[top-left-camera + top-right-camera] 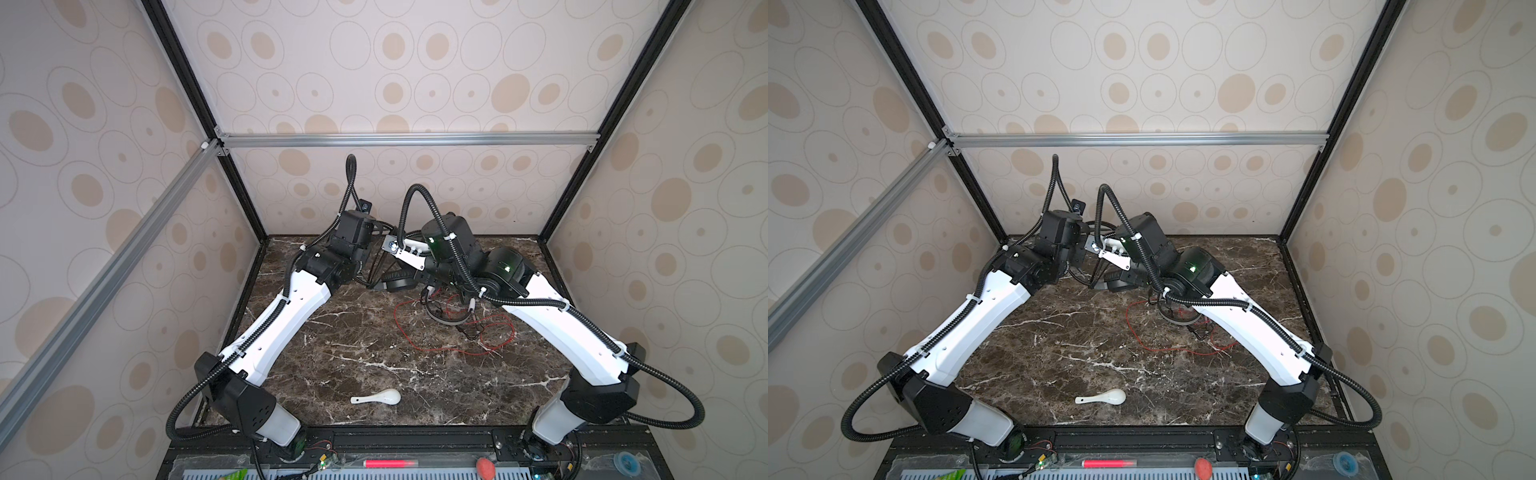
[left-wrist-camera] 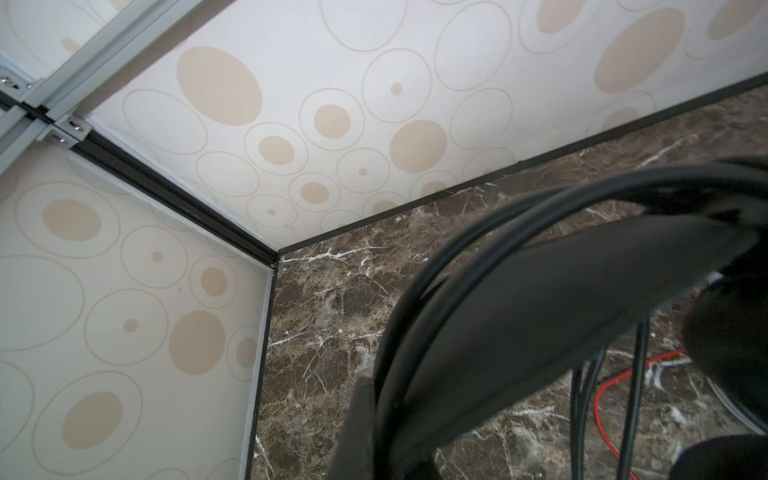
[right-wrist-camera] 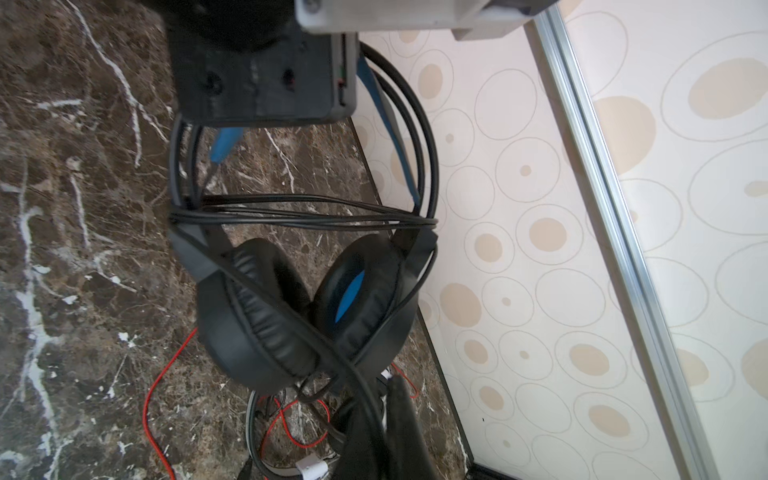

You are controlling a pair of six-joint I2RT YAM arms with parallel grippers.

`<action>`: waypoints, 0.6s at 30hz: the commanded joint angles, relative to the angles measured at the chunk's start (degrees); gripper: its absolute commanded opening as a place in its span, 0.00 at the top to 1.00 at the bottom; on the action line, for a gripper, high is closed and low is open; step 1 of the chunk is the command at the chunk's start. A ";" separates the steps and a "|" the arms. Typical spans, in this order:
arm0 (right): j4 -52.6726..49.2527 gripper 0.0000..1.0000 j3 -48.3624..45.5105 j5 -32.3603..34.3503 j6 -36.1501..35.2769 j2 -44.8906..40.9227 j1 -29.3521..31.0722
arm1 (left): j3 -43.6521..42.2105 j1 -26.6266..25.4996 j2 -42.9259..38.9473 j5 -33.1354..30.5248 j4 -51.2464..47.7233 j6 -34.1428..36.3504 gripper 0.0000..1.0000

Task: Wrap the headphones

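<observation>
Nearest up front, a small white ceramic spoon (image 1: pixel 380 397) sits alone on the dark brown marble-look tabletop (image 1: pixel 353 353), boxed in by cream wallpaper with beige ovals (image 1: pixel 415 83) (aluminium-framed). At the far middle, the left gripper (image 2: pixel 386 432) is clamped on the black over-ear headset (image 3: pixel 257 316) by its headband. The right gripper (image 3: pixel 378 428) looks pinched on its thin black cord (image 3: pixel 291 216). The white headset (image 1: pixel 451 321) lies on the table just beside, amid loose red cord (image 3: pixel 145 409).

Workspace before me: a white ceramic spoon (image 1: pixel 376 397) lay on the dark marble tabletop (image 1: pixel 353 353) near its front edge; a red marker (image 1: pixel 388 463) lay below that edge.
</observation>
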 commanded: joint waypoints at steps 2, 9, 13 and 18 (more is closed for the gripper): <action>1.55 0.95 4.55 5.39 0.50 2.05 -2.46 | 0.16 -1.07 -1.76 2.05 -0.98 2.26 1.00; -0.38 0.96 9.54 6.95 5.48 6.06 -5.41 | -4.31 -1.24 -4.85 11.53 0.81 4.05 1.00; -1.27 0.95 9.07 5.39 7.40 5.85 -6.22 | -8.23 -1.25 -7.10 16.28 2.23 4.93 1.00; -1.57 0.94 5.82 4.42 7.64 4.22 -6.40 | -11.18 -1.21 -9.40 18.45 3.22 5.51 1.00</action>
